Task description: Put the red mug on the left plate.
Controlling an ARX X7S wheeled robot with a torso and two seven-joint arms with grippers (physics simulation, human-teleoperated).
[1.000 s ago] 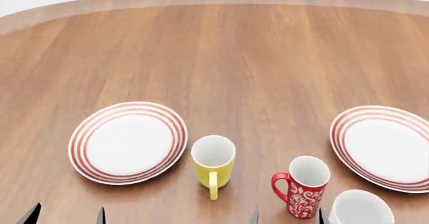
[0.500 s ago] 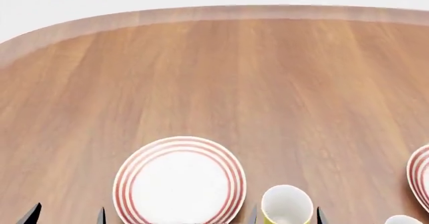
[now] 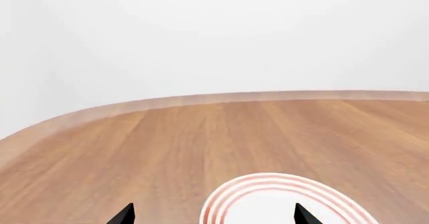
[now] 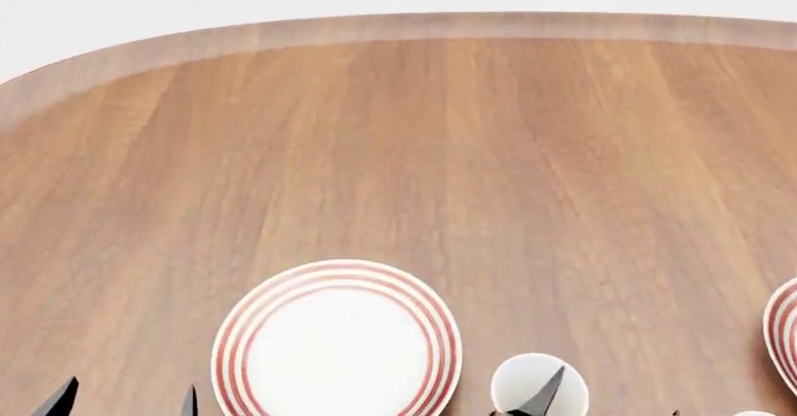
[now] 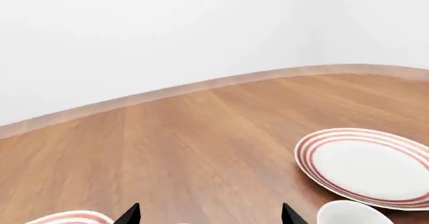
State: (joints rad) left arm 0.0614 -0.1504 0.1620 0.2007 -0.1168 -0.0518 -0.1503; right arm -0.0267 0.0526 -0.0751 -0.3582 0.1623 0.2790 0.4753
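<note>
On the smooth, rounded wooden table [image 4: 412, 145] the flat, red-ringed left plate [image 4: 336, 346] lies bare — the red mug is out of sight — while both the left gripper [image 3: 213, 215] and right gripper [image 5: 211, 215] hang low, dark fingertips parted, empty.

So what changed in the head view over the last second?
The view swung: the left plate slid from the left toward the centre and down, the yellow mug dropped to the bottom edge, and the red mug went out of frame. A right gripper finger now shows in front of the yellow mug. Nothing was grasped; the things appear unmoved on the table.
</note>
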